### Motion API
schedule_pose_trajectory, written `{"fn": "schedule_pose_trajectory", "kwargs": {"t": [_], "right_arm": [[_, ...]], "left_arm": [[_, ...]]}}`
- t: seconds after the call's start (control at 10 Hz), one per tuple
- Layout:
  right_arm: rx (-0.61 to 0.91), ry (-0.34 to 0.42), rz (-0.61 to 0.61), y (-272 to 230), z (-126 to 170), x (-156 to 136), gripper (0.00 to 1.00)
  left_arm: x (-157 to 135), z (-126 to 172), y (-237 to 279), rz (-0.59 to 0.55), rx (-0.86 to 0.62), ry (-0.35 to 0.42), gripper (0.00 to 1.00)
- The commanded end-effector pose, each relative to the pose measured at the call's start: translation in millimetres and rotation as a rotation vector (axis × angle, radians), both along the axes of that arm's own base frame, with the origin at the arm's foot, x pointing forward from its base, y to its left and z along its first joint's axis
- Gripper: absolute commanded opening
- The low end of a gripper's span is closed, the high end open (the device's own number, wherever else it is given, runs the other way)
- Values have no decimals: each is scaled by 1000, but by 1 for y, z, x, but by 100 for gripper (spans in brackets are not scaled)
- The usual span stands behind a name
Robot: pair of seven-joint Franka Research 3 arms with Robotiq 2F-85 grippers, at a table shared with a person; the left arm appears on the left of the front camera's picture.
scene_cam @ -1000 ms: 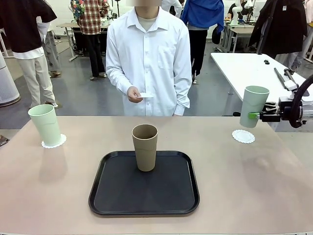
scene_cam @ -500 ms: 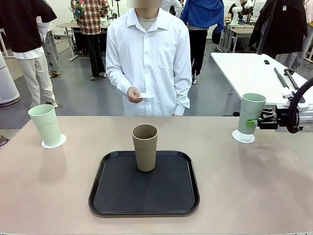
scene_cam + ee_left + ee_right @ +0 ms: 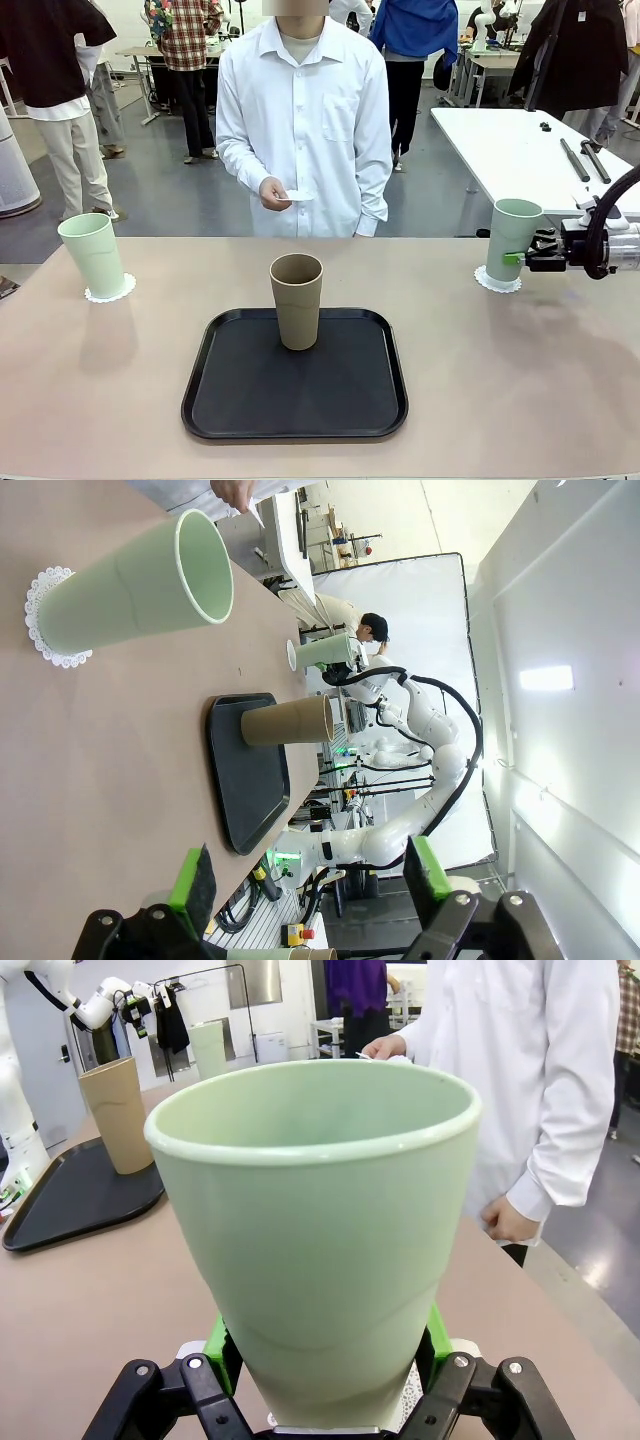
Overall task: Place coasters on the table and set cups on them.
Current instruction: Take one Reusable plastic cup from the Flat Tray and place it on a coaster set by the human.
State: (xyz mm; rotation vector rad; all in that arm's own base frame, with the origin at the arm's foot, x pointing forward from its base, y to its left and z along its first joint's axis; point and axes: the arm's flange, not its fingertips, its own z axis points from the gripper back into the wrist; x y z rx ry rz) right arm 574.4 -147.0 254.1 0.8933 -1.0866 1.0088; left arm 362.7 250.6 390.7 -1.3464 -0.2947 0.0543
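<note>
Right wrist view showed you the right pincer (image 3: 330,1348) clamped wide on the lower body of a pale green cup (image 3: 315,1210), a green pad pressed against each side. You gripped it low and from the side, which kept the tumbler upright and left its mouth free. Its walls were matte and smooth, tapering to the base, with a rounded rim and no handle.

From the front, the cup's foot sat over a lacy coaster (image 3: 484,284) at the right end of the bench (image 3: 520,380). The white scalloped edge peeked out beside it. Whether the base rested fully on the paper, you could not tell. I judge that this placement was nearly done and only the release remained.

Farther out, the brown cup (image 3: 297,300) stood upright on the black tray (image 3: 250,400) at the middle of the bench, with no coaster under it. Across the bench, the person's hand (image 3: 272,192) held a third coaster (image 3: 298,194), probably meant for that cup.

At the far left, a second pale green cup (image 3: 92,255) already stood on its own coaster (image 3: 110,294). Your left pincer (image 3: 310,875) hung wide and empty, well apart from it.
</note>
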Motion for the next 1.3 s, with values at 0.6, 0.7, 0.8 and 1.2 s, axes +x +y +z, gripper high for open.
{"fn": "schedule_pose_trajectory", "kwargs": {"t": [0.6,0.7,0.8,1.2], "right_arm": [[37,0,32,-4,-9,18,82],[34,-1,32,-6,-9,17,82],[36,4,29,-8,-10,18,82],[45,32,29,-15,-17,19,82]], "left_arm": [[-2,2,-1,6,0,-8,100],[-2,2,-1,6,0,-8,100],[-2,2,-1,6,0,-8,100],[-2,2,-1,6,0,-8,100]]}}
